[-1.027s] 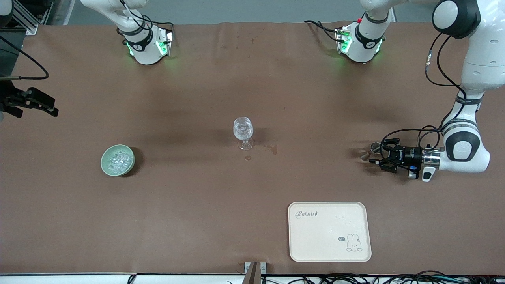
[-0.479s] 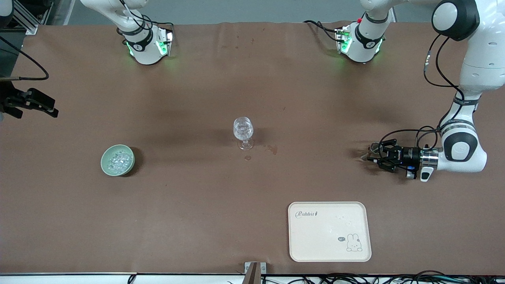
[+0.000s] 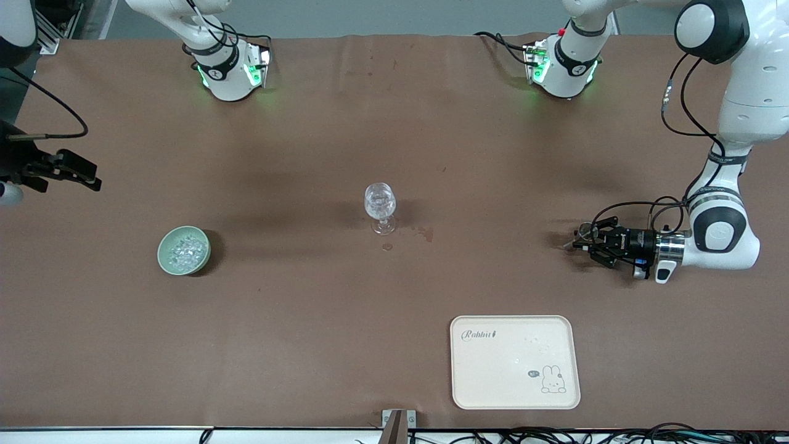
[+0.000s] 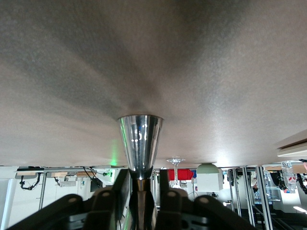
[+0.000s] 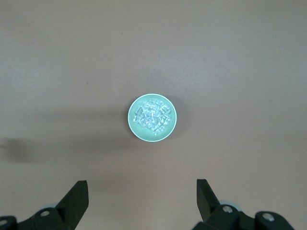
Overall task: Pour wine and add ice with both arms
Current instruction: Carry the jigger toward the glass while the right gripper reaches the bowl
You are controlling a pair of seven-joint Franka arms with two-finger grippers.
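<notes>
Lying in its green bowl (image 5: 152,118), the ice (image 5: 152,116) sits below the wide-open right hand (image 5: 141,199).

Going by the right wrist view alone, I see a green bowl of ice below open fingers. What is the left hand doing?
Observer: The left hand is low at the left arm's end of the table, closed around a metal cup.
Operator: Is there a glass?
Observer: Yes, a glass stands upright mid-table.
Operator: Anything else?
Observer: A tray lies nearer the front camera than the glass, toward the left arm's end.
</notes>
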